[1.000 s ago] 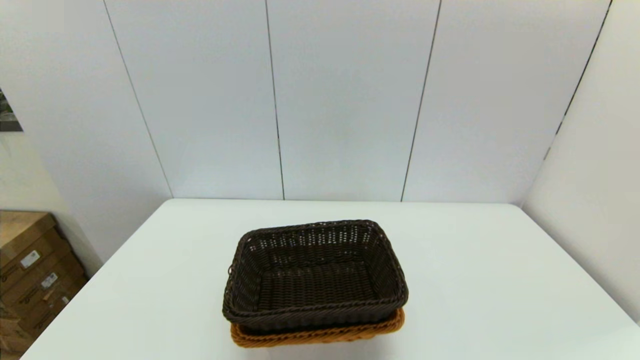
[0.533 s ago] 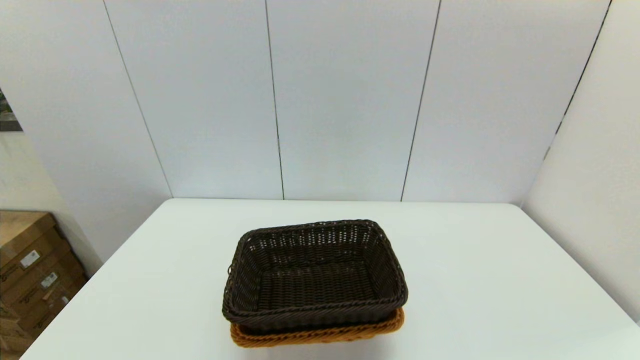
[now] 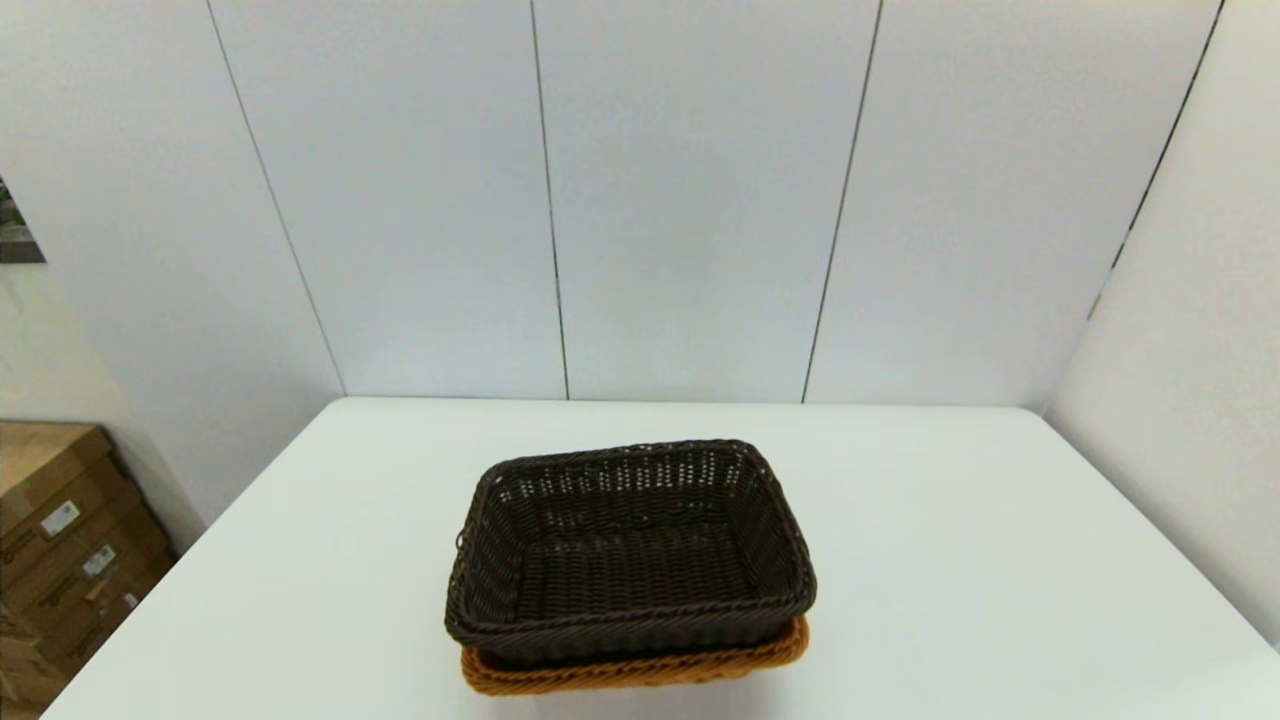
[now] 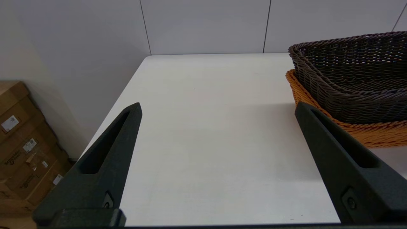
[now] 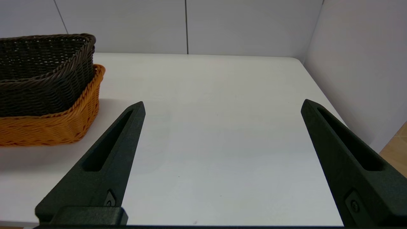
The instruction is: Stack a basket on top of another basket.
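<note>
Baskets sit nested, dark basket (image 3: 630,545) in orange basket (image 3: 640,668), clear of both grippers' wide-apart jaws.

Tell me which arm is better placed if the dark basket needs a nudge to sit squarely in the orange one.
Neither clearly. The left gripper and right gripper are both open, each parked beside the stack. The dark basket already rests in the orange basket, so no nudge looks needed.

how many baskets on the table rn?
2, stacked near the table's middle: dark basket nested on top, orange basket underneath. Nothing seen inside the dark one.
</note>
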